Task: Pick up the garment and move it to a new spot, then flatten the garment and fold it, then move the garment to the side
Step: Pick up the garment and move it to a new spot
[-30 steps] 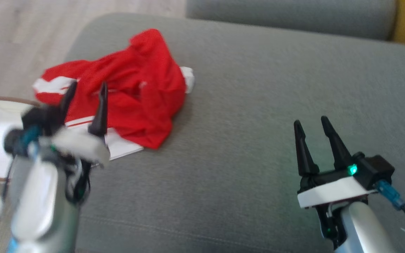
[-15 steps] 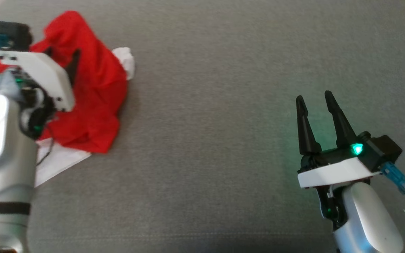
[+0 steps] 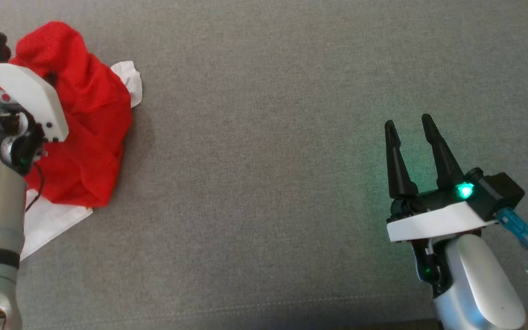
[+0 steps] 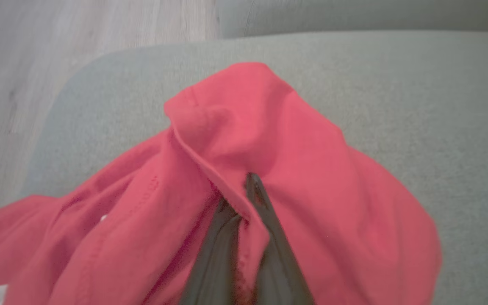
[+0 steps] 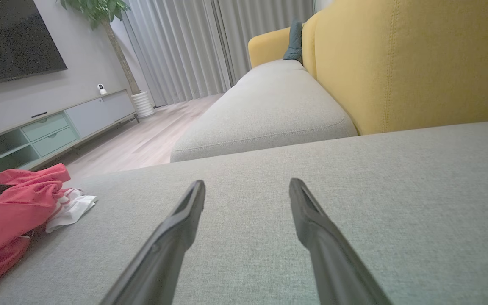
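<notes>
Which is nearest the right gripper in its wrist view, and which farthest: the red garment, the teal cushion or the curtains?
1. The red garment, low left on the grey seat, nearest the right gripper.
2. The teal cushion, at the sofa's far end, against the yellow back.
3. The curtains, beyond it, at the far wall.

Soft cloth on a woven sofa, hard plastic beside it.
The garment (image 3: pixel 90 137) is matt red cloth with stitched seams and white trim; the sofa seat (image 3: pixel 268 160) is grey, coarse-woven fabric. The right gripper (image 3: pixel 407 120) has matt black plastic fingers (image 3: pixel 396 165) on a smooth white plate (image 3: pixel 429 224), and its forearm (image 3: pixel 475 284) is glossy silver. The backrest (image 5: pixel 417 63) is smooth yellow upholstery; the floor (image 5: pixel 142 144) is pale wood.
</notes>
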Controlling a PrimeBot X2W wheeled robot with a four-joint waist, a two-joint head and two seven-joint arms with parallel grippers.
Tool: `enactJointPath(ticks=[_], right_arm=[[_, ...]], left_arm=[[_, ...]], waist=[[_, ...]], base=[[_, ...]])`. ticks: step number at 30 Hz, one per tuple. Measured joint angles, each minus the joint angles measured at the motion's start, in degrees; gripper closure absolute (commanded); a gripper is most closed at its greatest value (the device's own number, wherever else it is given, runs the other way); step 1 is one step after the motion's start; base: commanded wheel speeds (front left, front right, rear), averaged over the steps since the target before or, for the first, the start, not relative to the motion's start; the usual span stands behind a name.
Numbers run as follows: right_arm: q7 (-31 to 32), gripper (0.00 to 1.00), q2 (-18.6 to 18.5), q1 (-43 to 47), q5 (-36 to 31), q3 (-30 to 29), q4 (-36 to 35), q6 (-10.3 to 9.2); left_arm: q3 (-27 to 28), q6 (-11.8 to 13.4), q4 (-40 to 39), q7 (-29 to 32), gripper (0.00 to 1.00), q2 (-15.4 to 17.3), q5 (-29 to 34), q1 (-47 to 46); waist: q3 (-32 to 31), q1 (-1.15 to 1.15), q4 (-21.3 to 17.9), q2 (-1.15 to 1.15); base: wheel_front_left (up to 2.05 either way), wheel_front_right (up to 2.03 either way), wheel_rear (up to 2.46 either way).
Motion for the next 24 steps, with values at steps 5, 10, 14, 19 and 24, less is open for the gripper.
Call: enactJointPath(ticks=[5,10,14,19,24], right_arm=[[0.0,0.0,0.0,-0.12,0.03,0.99,0.62,0.0],[0.0,0.0,0.0,0.19,0.65,1.33,1.37,0.0],[0.0,0.0,0.0,0.57,0.96,1.59,2.13,0.0],[0.0,0.0,0.0,2.48,1.98,1.66,2.35,0.0],[0.0,0.0,0.0,2.68,2.12,1.36,2.35,0.0]], left_arm=[[0.45,-0.01,-1.8,-8.42,1.0,-0.1,-0.38,-0.05],[1.65,-0.05,-8.18,-15.28,1.0,-0.52,-2.2,-0.83],[1.57,-0.11,-15.37,-17.39,1.0,-1.46,-3.1,-2.57],[0.7,0.08,-26.38,-17.06,1.0,-3.88,-3.98,-4.11],[-2.34,1.07,-30.75,-13.46,1.0,-6.57,-4.17,-5.83]], waist=[[-1.94,0.0,0.12,0.0],[-5.33,0.0,0.17,0.0],[-8.23,0.0,0.26,0.0],[-11.53,0.0,-0.61,0.0],[-12.44,0.0,-2.51,0.0]], base=[[0.0,0.0,0.0],[0.0,0.0,0.0],[0.0,0.0,0.0],[0.0,0.0,0.0],[0.0,0.0,0.0]])
